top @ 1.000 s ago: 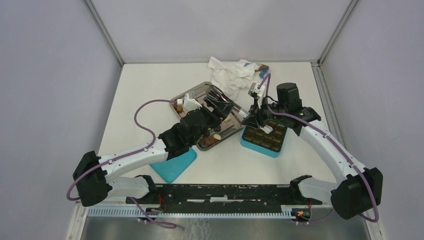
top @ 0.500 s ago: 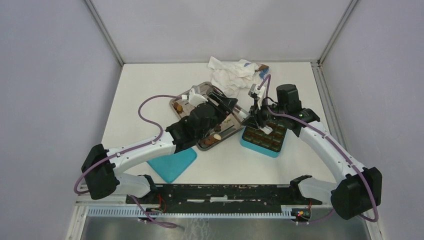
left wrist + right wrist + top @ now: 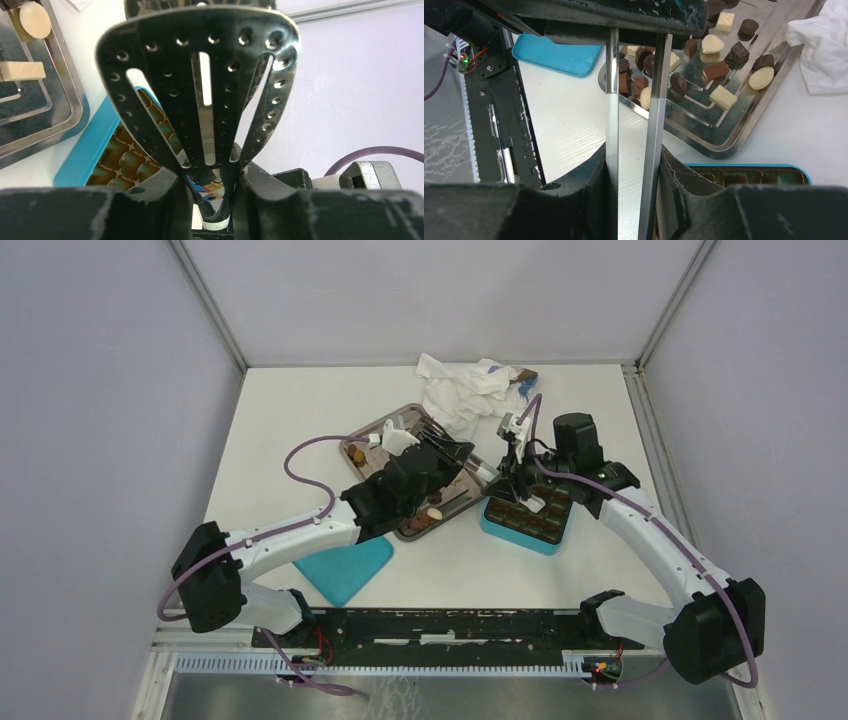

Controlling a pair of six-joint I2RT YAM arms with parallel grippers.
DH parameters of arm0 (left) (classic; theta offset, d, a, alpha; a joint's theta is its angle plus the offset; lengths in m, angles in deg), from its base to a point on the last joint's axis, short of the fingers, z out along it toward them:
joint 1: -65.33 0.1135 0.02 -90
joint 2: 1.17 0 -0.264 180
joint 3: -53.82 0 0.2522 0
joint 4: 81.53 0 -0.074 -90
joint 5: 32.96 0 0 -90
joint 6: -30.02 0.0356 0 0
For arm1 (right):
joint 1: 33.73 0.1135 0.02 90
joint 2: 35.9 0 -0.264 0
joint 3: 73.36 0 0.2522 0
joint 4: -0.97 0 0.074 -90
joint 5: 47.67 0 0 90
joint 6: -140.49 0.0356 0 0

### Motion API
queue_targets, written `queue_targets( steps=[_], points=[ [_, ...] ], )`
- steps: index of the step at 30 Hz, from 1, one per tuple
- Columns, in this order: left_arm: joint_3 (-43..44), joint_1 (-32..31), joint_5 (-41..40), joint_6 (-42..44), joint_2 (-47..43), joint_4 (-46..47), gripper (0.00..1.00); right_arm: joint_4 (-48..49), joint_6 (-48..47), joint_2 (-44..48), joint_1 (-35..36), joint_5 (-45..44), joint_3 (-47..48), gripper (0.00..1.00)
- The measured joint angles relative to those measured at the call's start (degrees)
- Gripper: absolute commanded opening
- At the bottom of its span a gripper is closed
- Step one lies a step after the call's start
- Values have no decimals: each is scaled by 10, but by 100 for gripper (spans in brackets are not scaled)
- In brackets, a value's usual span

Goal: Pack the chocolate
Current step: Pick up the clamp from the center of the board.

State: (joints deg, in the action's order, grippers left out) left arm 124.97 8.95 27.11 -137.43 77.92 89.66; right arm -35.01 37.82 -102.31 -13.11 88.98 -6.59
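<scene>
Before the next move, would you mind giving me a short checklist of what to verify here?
1. Left fingers clamp the metal tongs near their slotted heads: ok.
2. Right fingers clamp the metal tongs: ok.
3. Tongs' tips carry a piece: cannot tell, space between them partly hidden.
4. Chocolates available on the steel tray: ok.
5. Teal box is open, its lid set aside: ok.
6. Empty compartments left in the box: cannot tell.
</scene>
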Motion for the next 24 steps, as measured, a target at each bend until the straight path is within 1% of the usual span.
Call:
queue_targets(
  steps=[2,5,8,10,17,21,23,24],
  points=[
    [0,0,-1,-11,1,3,21,3,0,0,1,-2,-2,39],
    [0,0,-1,-14,1,4,15,8,0,0,3,-2,-2,46],
    [0,0,-1,-16,1,6,12,9,4,0,2,0,-2,55],
    [-4,0,-1,-16,0,17,11,11,11,0,1,6,-3,57],
    [-23,0,-1,-16,-5,46,11,16,38,0,-2,34,-4,56],
    [-24,0,-1,-16,-5,50,12,20,50,-3,-3,35,-4,49],
    [-24,0,0,-16,-5,51,17,22,59,-6,-3,35,-4,44],
    [-24,0,0,-16,-5,51,22,24,66,-7,-4,32,-4,43]
  ],
)
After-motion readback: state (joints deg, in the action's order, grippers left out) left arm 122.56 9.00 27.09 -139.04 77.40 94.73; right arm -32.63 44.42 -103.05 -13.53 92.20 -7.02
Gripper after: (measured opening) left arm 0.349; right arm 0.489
